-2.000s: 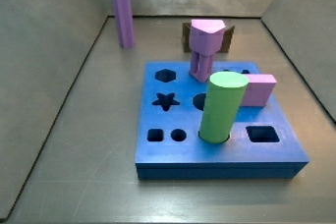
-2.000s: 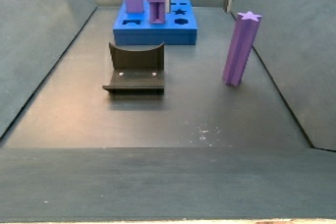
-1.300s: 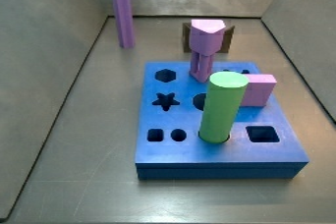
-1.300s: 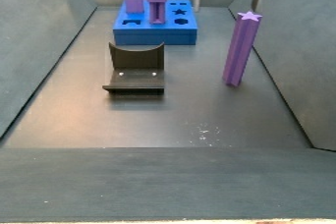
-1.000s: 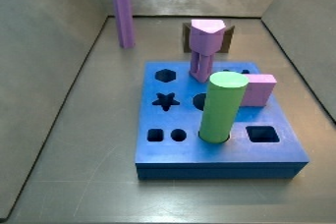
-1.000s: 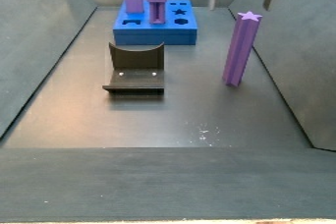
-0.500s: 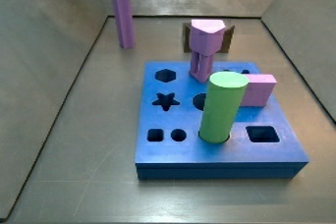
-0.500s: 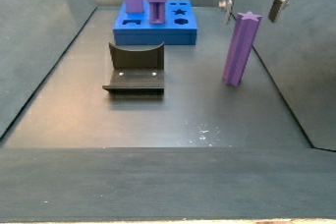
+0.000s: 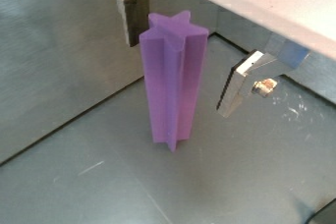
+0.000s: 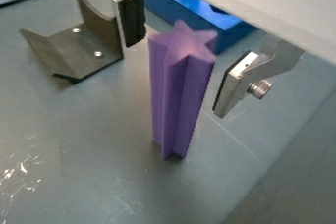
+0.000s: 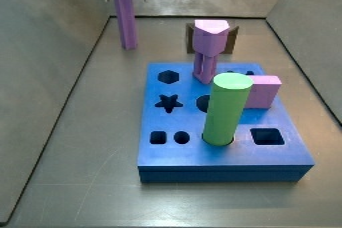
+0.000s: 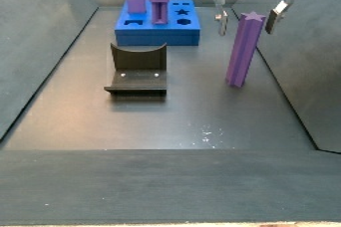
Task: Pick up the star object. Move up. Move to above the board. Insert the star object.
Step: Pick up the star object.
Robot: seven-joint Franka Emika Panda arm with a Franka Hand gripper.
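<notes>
Change: end effector [image 12: 252, 18] has come down over the star object since 0.5 s ago.
Board [image 11: 227, 157]: blue, on floor, well apart from star.
Star object [image 9: 172, 81]: upright on floor, between fingers [image 10: 130, 18].
End effector state: jaws apart, not touching star.

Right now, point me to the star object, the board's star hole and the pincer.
star object [image 9: 172, 90]: a wrist view, mid-height on its ridged side.
board [image 11: 168, 102]: a side view, on the star-shaped hole in its top.
pincer [image 10: 178, 51]: a wrist view, midway between the open fingertips straddling the post's top.
</notes>
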